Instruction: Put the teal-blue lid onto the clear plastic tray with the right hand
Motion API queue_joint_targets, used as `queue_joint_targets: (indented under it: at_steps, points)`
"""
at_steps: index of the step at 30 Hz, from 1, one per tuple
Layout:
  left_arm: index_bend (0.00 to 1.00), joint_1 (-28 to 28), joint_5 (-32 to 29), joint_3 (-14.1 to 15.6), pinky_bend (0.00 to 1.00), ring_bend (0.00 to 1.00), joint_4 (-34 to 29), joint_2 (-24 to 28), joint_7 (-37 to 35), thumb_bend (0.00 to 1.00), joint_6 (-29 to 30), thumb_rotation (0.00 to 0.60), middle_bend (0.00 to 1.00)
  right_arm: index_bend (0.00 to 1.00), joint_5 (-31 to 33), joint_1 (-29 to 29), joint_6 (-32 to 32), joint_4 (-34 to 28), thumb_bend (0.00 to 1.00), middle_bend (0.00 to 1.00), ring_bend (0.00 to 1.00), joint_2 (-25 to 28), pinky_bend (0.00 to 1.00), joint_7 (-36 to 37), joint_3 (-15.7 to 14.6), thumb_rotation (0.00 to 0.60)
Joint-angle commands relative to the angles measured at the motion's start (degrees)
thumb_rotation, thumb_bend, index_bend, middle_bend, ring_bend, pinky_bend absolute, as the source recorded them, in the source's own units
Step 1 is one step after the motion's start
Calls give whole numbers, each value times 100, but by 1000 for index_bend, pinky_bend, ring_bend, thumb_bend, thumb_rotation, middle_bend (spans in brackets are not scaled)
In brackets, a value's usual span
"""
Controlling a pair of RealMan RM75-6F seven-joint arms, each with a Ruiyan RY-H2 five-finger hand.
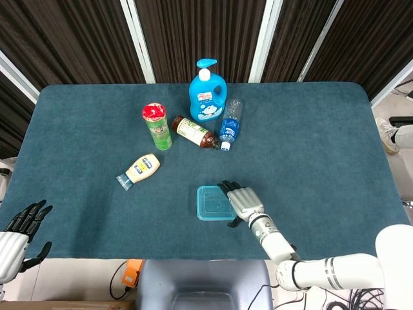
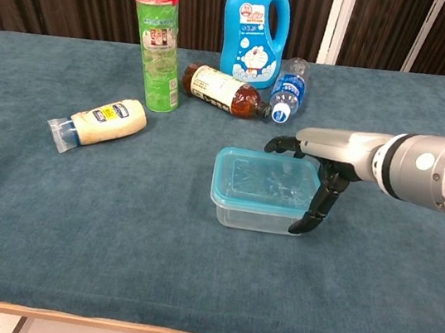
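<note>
Teal-blue lid [image 2: 264,181] sits on top of the clear plastic tray [image 2: 252,217] near the front middle of the dark green cloth-covered table [image 2: 113,226], covering the tray's mouth and looking roughly square with its rim. The right hand [image 2: 317,160] reaches in from the right at the tray's far right corner, fingers spread and curved downward, one dark fingertip hanging beside the tray's right wall. From the chest view the fingers appear to rest at or just over the lid's right edge; whether they press on it or merely touch cannot be told. Nothing is clasped in the hand.

Judged from how things lie, the placing is essentially done: the lid is on the tray. What may remain is pressing it flush, if it is not seated, and drawing the hand clear.

The left hand [image 1: 19,226] hangs off the table's near left corner, fingers apart and holding nothing. Farther back stand a green snack canister [image 2: 159,38] and a blue detergent bottle [image 2: 255,25], with a brown drink bottle [image 2: 221,89], a water bottle [image 2: 288,88] and a mayonnaise bottle [image 2: 103,124] lying on their sides.
</note>
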Motion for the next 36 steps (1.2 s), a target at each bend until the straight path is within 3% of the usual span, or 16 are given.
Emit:
queue_joint_targets:
  at_steps: [1, 8, 14, 20, 24, 27, 36]
  points:
    - [0, 0, 3, 0, 160, 0, 0, 1, -2, 404, 2, 600, 0, 74, -7, 12, -24, -17, 309, 118, 108, 39, 209, 21, -27, 600]
    - [0, 0, 2, -1, 160, 0, 2, 2, -3, 403, 3, 600, 0, 48, -215, -16, 39, -251, 309, 88, 76, 289, 182, 49, -150, 600]
    - [0, -5, 9, 7, 160, 0, -5, -12, 34, 403, -20, 600, 0, 48, -639, -139, 304, -712, 309, 77, 28, 768, 92, -12, -345, 600]
    - [0, -30, 0, 10, 160, 0, -27, -40, 116, 404, -86, 600, 0, 157, -2042, -502, 462, -992, 323, 79, 13, 1105, 58, 421, -522, 600]
    - [0, -43, -8, 14, 160, 0, -41, -57, 172, 404, -129, 600, 0, 326, -3089, -715, 390, -763, 444, 199, 80, 1081, 152, 806, -666, 600]
    - [0, -42, -13, 11, 160, 0, -45, -53, 170, 404, -124, 600, 0, 425, -3447, -764, 229, -556, 458, 262, 158, 970, 230, 1030, -699, 600]
    - [0, -11, 11, 13, 161, 0, -20, -15, 66, 404, -29, 600, 0, 510, -3711, -753, 78, -69, 462, 330, 255, 394, 326, 891, -610, 600]
